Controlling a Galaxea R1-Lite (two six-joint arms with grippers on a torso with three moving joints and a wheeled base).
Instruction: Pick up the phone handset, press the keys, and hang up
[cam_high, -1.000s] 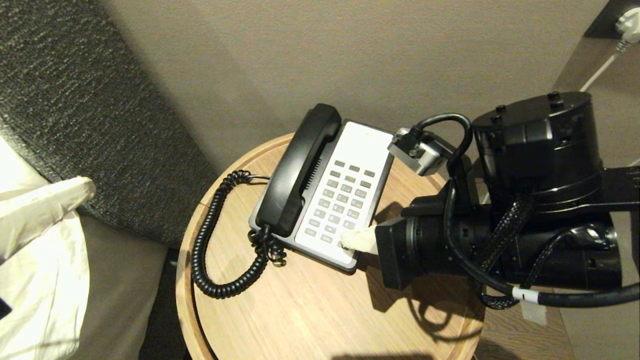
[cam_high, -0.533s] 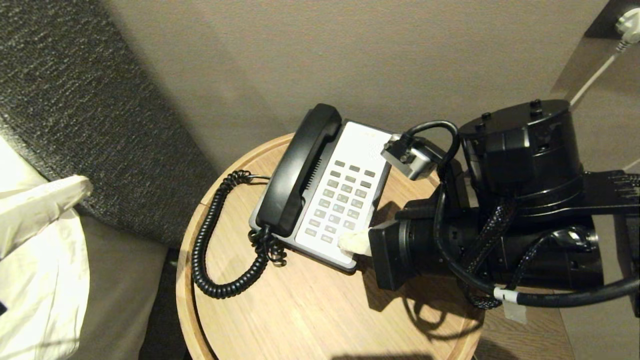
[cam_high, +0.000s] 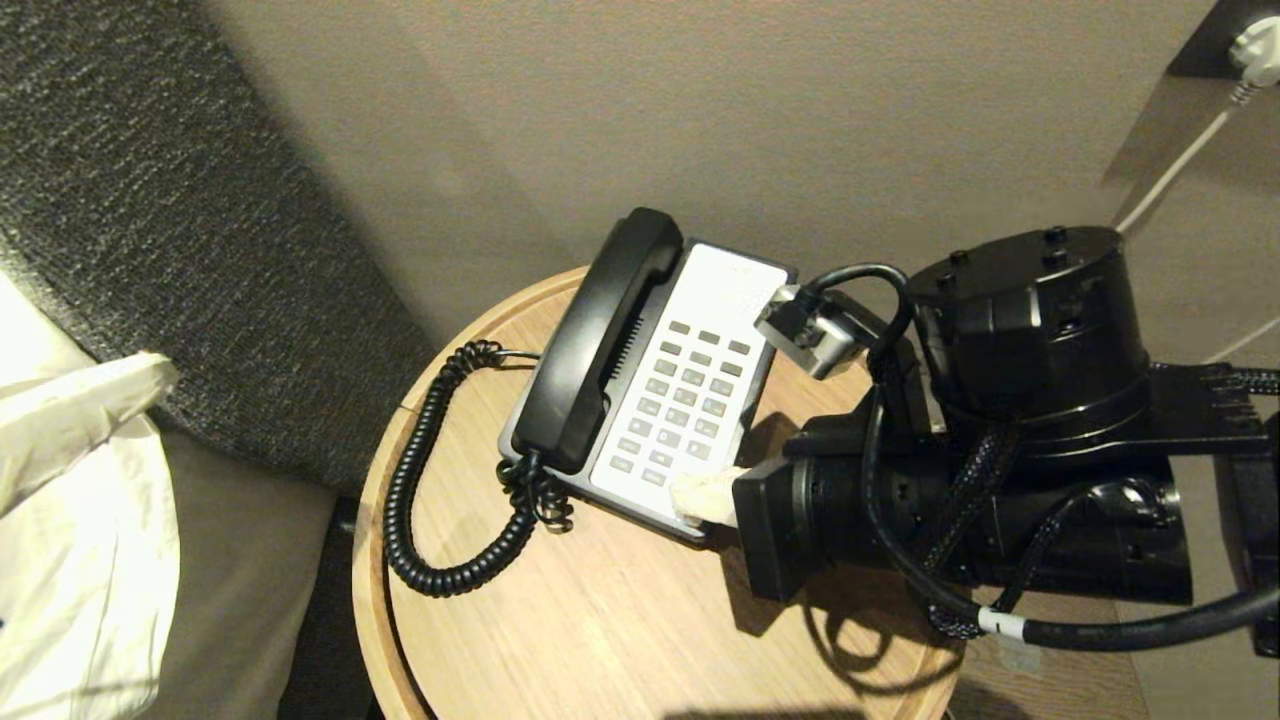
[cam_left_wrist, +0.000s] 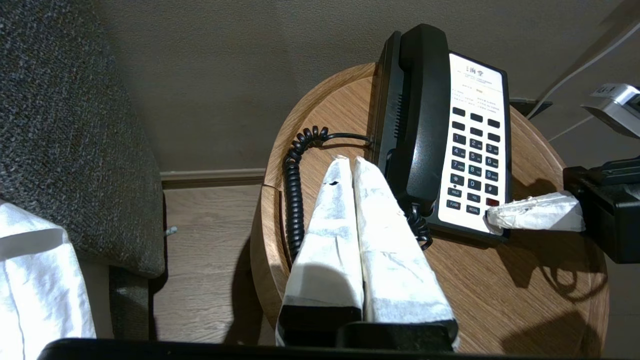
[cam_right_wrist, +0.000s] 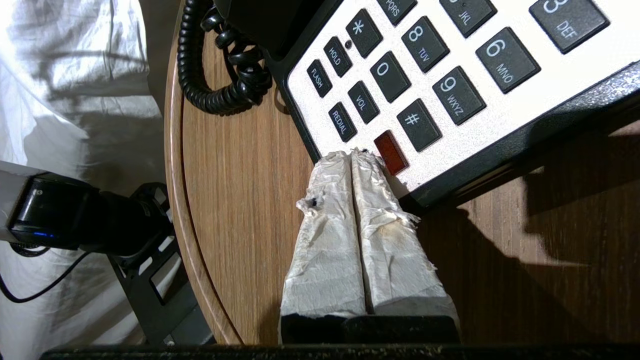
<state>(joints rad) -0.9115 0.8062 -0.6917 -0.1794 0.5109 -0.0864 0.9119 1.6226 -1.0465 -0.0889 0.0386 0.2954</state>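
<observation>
The black phone handset (cam_high: 600, 340) lies in its cradle on the black-and-white phone base (cam_high: 725, 285), which stands on a round wooden table (cam_high: 600, 620). Its coiled cord (cam_high: 420, 480) loops over the table's left side. My right gripper (cam_high: 685, 495) is shut, its paper-wrapped tips resting on the near corner of the white keypad, beside the red key (cam_right_wrist: 391, 152) and below the REDIAL key. The grey keys (cam_high: 685, 400) lie just beyond. My left gripper (cam_high: 165, 375) is shut and empty, hanging left of the table; in the left wrist view the left gripper (cam_left_wrist: 350, 161) points toward the cord beside the handset (cam_left_wrist: 422, 115).
A dark grey upholstered panel (cam_high: 150, 200) rises at the left, with white bedding (cam_high: 80, 560) below it. A beige wall stands behind the table. A white plug and cable (cam_high: 1245, 60) hang at the top right. The table's front half is bare wood.
My right arm has sunk and shifted slightly left, its tips sliding toward the keypad's near corner. The handset and my left gripper have stayed put.
</observation>
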